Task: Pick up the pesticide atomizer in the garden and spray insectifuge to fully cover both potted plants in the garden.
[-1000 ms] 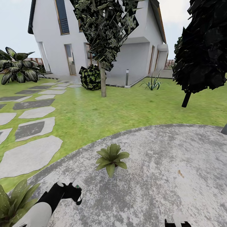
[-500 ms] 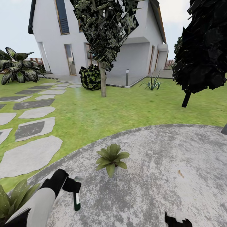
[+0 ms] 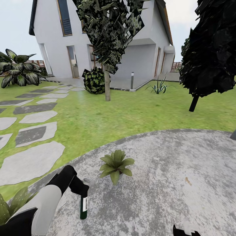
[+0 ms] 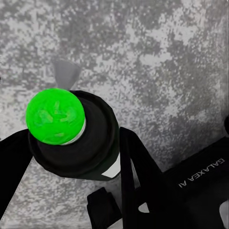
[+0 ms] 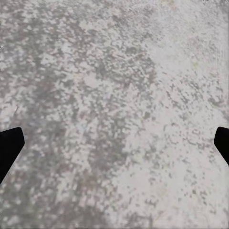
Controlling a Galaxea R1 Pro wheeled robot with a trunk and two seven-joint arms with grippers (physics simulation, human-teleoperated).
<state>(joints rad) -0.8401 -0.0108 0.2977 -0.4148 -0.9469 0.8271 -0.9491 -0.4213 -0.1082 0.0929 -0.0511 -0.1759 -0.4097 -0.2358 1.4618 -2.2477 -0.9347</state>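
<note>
Paved patio (image 3: 183,170); left tool (image 3: 80,190) grips atomizer (image 3: 84,205)

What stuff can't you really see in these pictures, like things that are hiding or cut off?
- The second potted plant: head view, cut off by the picture's corner and partly behind the left arm.
- The first potted plant's pot: head view, covered by its own leaves.
- The pesticide atomizer label: head view, too small to read.
- The right gripper: head view, cut off by the bottom edge.
- The left gripper jaws: left wrist view, partly behind the bottle.
</note>
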